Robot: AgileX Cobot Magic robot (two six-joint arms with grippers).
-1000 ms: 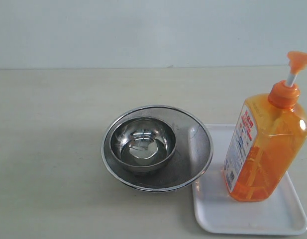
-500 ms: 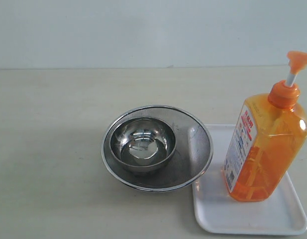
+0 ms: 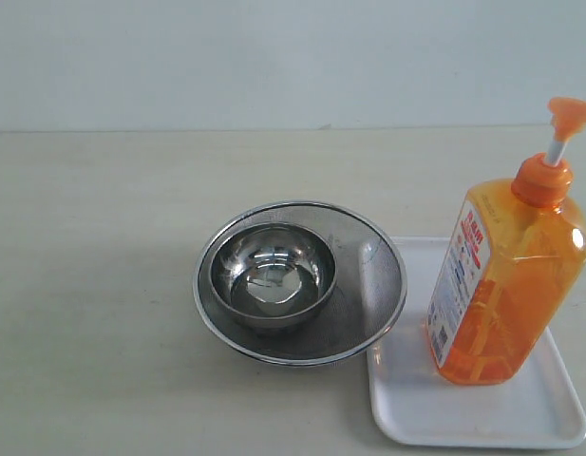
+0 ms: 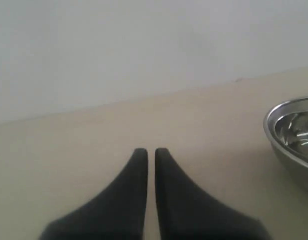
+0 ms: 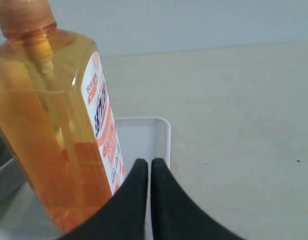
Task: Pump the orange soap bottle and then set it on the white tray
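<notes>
Nothing has moved since the earlier frame. The bottle (image 3: 506,275), about half full of orange liquid, stands upright on the tray (image 3: 482,418). Just beside the tray, a bowl (image 3: 274,275) sits inside a strainer (image 3: 378,285). The left gripper (image 4: 151,150) and right gripper (image 5: 149,161) both have their jaws clenched on nothing.

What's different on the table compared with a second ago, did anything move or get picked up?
Nothing visibly changed. The orange soap bottle stands upright on the white tray as before. The steel bowl sits inside the strainer next to the tray, in the same spot. No arm appears in the exterior view in any of the pictures.
</notes>
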